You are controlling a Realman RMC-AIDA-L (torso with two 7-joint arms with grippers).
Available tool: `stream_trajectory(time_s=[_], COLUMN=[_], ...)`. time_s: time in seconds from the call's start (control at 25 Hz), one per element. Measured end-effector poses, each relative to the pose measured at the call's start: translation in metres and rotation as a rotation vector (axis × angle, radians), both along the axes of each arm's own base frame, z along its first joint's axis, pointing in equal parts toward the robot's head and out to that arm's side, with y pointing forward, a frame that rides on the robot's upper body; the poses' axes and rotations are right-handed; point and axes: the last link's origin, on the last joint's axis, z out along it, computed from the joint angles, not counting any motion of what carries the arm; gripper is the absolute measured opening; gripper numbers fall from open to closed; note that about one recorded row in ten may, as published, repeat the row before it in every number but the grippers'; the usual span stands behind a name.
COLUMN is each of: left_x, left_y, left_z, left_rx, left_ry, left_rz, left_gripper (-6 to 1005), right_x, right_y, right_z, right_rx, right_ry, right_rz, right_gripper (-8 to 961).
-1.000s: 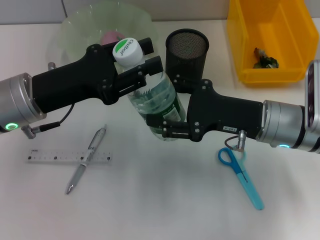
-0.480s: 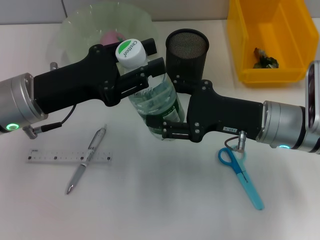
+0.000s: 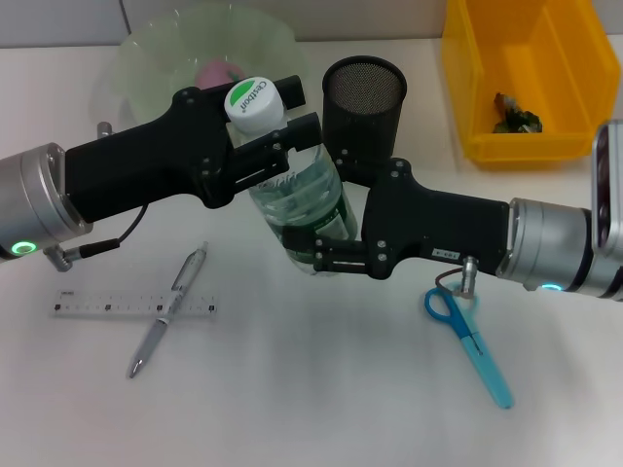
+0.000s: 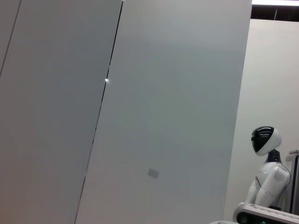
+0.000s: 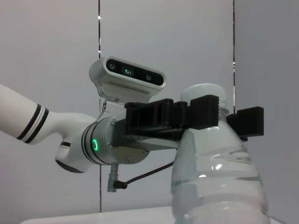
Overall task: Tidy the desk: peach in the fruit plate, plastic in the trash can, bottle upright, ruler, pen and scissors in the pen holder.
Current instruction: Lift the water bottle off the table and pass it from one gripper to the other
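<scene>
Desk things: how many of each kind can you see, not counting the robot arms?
Bottle: 1
Pen: 1
Ruler: 1
Scissors: 1
Pen holder: 1
Fruit plate: 1
Peach: 1
Yellow bin: 1
Plastic scrap: 1
Total: 9

1. A white tabletop (image 3: pixel 321 389) fills the head view, plain and matte
2. Pale grey wall panels (image 4: pixel 163 116) with thin dark seams fill the left wrist view
3. A white humanoid figure with a dark visor (image 4: pixel 267 173) stands at the far edge of those panels
4. The same grey panelling (image 5: pixel 46 51) backs the right wrist view
</scene>
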Motion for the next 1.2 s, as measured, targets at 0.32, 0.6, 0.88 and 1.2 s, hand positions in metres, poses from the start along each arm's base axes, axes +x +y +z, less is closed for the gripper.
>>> stream_trajectory(time_s=[0.32,0.6,0.88,1.2], left_x=[0.001,-0.001,-0.001,0.001], left_y=[-0.001,-0.002,0.003,0.008], left_z=[0.001,0.001,0.004,0.011], left_rx=[-0.004,-0.006,-0.026,0.009], left_ry=[-0.005,-0.007,-0.018,-0.031], left_rz=[-0.003,0.003,0.040,0.041], left_gripper=[451,450,450,449], right_x=[-0.003,-0.002,-0.003,0.001], right_y=[0.012,0.012,0.008,0.007], right_z=[-0.003,-0.003,-0.002,-0.003], right_rx=[-0.064,-0.059,-0.046,-0.042], right_ry=[-0.017,-0.017,-0.010,-0.018], right_rz=[-0.102,-0.100,-0.065,-0.076], right_gripper=[847,851,850,850])
